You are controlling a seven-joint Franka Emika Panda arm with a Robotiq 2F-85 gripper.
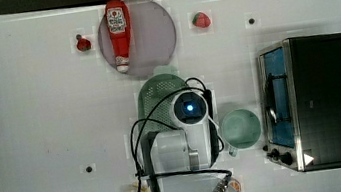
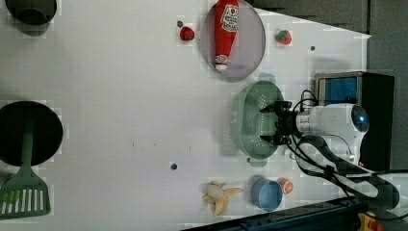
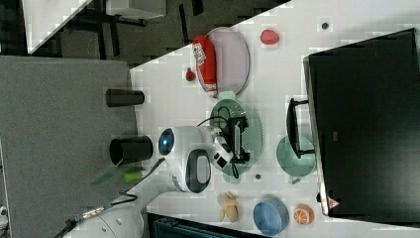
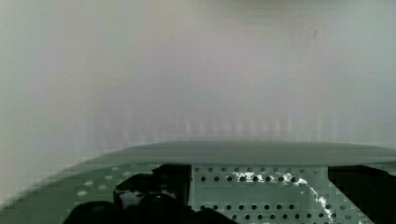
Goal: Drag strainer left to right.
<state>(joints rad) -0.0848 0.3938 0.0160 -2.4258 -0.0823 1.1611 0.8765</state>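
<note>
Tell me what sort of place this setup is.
Likely a lab tabletop staged as a mock kitchen: a white table with a toaster oven, a ketchup bottle on a plate, and a strainer.

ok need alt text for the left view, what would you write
A white robot arm reaches in from the left view's right, its open gripper poised over a pale mint-green strainer on a white table. Above the strainer a ketchup bottle lies on a round plate; below are a banana and a blue bowl.
</note>
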